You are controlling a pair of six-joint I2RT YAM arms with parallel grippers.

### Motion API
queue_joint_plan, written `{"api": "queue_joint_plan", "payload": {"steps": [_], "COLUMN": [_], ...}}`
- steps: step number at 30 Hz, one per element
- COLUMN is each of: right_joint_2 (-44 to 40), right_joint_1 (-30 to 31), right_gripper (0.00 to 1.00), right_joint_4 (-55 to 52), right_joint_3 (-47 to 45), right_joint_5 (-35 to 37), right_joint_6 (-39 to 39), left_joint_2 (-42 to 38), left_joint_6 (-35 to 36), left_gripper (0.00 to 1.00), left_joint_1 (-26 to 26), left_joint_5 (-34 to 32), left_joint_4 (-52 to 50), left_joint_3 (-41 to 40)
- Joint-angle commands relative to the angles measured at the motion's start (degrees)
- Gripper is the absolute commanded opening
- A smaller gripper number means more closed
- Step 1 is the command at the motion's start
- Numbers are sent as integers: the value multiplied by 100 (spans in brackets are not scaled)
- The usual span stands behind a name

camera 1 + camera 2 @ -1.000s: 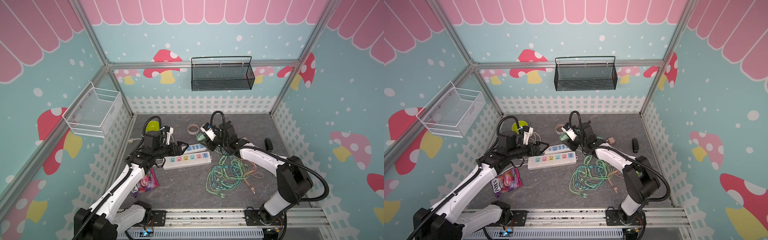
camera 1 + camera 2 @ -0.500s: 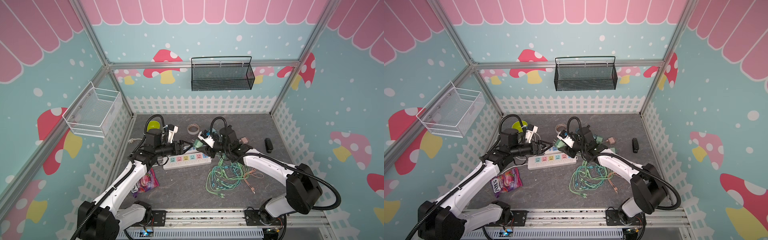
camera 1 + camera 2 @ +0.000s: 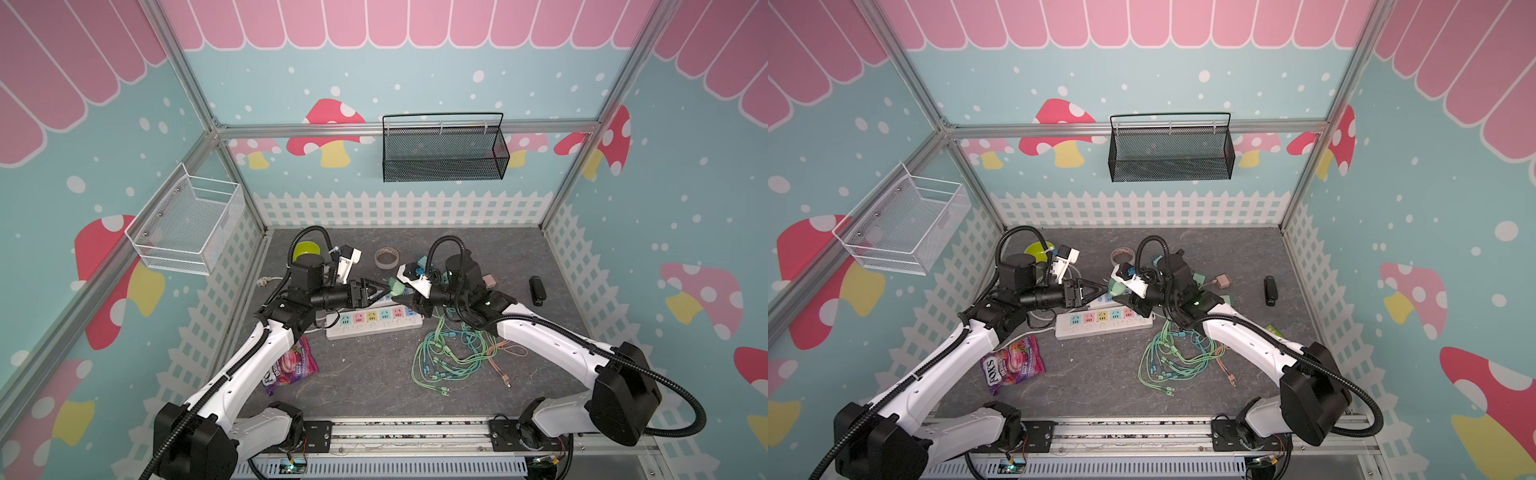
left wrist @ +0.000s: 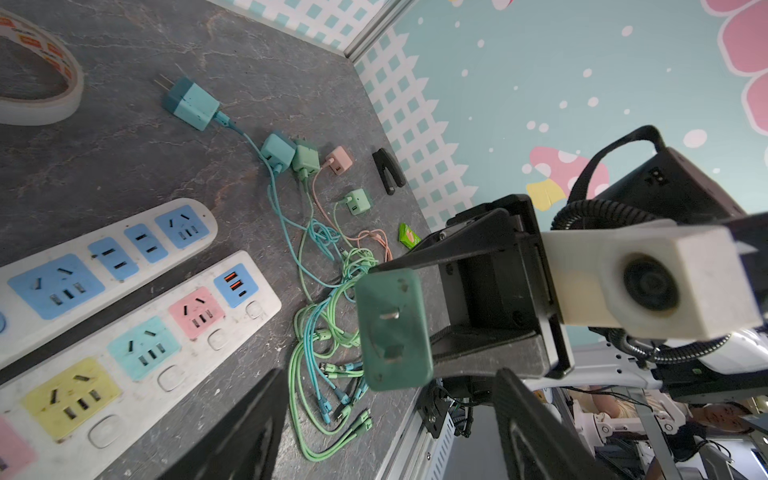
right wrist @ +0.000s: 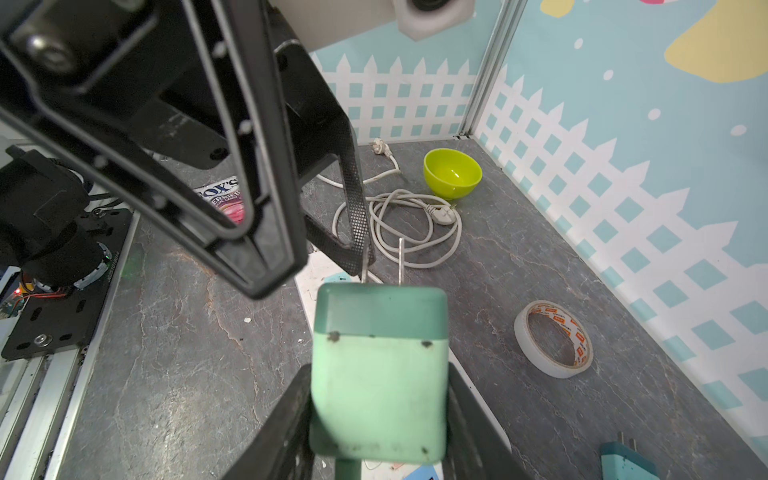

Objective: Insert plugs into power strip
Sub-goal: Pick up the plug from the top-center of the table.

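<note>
The right gripper (image 3: 404, 296) is clamped on a mint green plug (image 5: 378, 374). Its prongs point between the left gripper's (image 3: 383, 291) spread-apart fingers (image 5: 257, 208).

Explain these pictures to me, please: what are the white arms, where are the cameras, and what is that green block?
These are two robot arms at a grey table, each ending in a two-fingered gripper. Two pictures look down from overhead; the other two come from cameras on the wrists. The right gripper pinches a mint green plug, its prongs towards the left gripper, whose fingers stand open close by. On the table lie two power strips, spare plugs, tangled cables, a tape roll, a green bowl and a sweets bag.
</note>
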Motion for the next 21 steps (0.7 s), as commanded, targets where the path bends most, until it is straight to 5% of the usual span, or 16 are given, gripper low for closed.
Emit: {"api": "queue_joint_plan", "payload": {"steps": [1, 21], "right_joint_2": [-169, -400], "right_joint_1": [83, 235], "right_gripper": [38, 38], "right_joint_4": [-56, -101], "right_joint_3": [-23, -110], "right_joint_5": [-75, 133], "right_joint_6": [-258, -439], "left_joint_2": [44, 379], "left_joint_6": [-109, -224], "left_gripper": [75, 36], "left_joint_1": [-78, -247], "left_joint_5": [263, 364], "left_joint_4": [155, 80], "left_joint_3": [228, 381]}}
